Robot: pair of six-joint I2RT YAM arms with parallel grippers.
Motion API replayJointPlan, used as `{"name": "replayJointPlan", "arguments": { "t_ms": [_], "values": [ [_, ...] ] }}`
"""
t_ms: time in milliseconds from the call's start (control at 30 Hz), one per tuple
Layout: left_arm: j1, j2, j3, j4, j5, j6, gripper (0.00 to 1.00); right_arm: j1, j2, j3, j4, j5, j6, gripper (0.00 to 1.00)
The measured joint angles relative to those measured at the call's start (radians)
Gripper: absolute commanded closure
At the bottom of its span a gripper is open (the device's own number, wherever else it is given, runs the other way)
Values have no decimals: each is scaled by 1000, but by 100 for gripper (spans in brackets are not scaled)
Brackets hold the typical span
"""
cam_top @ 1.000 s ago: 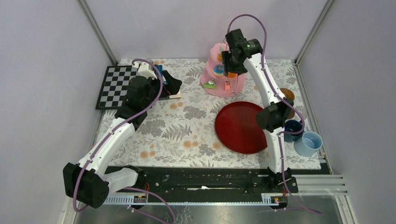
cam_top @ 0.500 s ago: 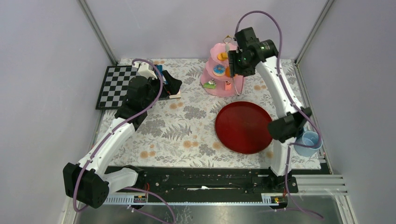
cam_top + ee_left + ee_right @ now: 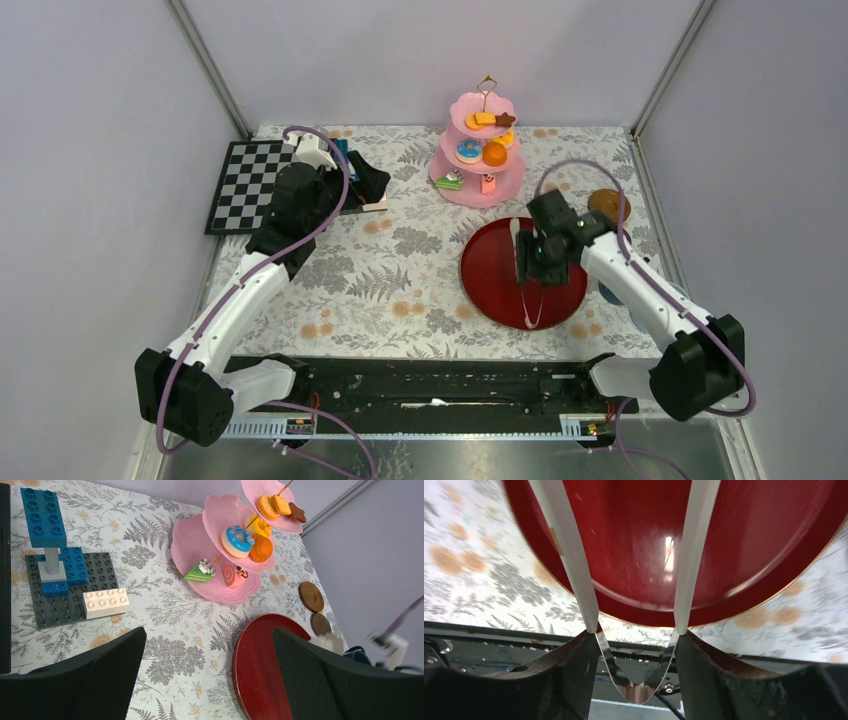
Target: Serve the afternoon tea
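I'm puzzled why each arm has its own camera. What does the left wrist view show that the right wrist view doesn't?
Left wrist only: the pink stand with sweets, two brown saucers, toy bricks. Right wrist only: how the white tongs sit gripped between that arm's jaws. Both: the red tray and floral tablecloth.

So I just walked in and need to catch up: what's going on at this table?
The right arm's fingers grip a pair of white tongs near its bent end, with the tong arms reaching out over the dark red tray. The toy sweets sit on the pink three-tier stand at the back. The left arm's fingers hang open near the building blocks, holding nothing.
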State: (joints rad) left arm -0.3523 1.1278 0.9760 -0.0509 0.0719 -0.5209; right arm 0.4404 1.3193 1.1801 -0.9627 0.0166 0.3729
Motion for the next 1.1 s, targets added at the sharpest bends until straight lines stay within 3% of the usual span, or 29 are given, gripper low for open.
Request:
{"name": "replayJointPlan", "arguments": {
  "t_ms": [133, 233, 700, 1100],
  "values": [
    [0, 0, 0, 0, 1, 0, 1, 1, -89, -323, 117, -91, 120, 39],
    [0, 2, 0, 0, 0, 0, 1, 11, -86, -415, 152, -109, 173, 38],
    [-5, 22, 7, -8, 0, 0, 1, 95, -2, -439, 294, -78, 263, 30],
    [-5, 22, 10, -9, 0, 3, 1, 96, 16, -443, 311, -71, 261, 12]
  ]
}}
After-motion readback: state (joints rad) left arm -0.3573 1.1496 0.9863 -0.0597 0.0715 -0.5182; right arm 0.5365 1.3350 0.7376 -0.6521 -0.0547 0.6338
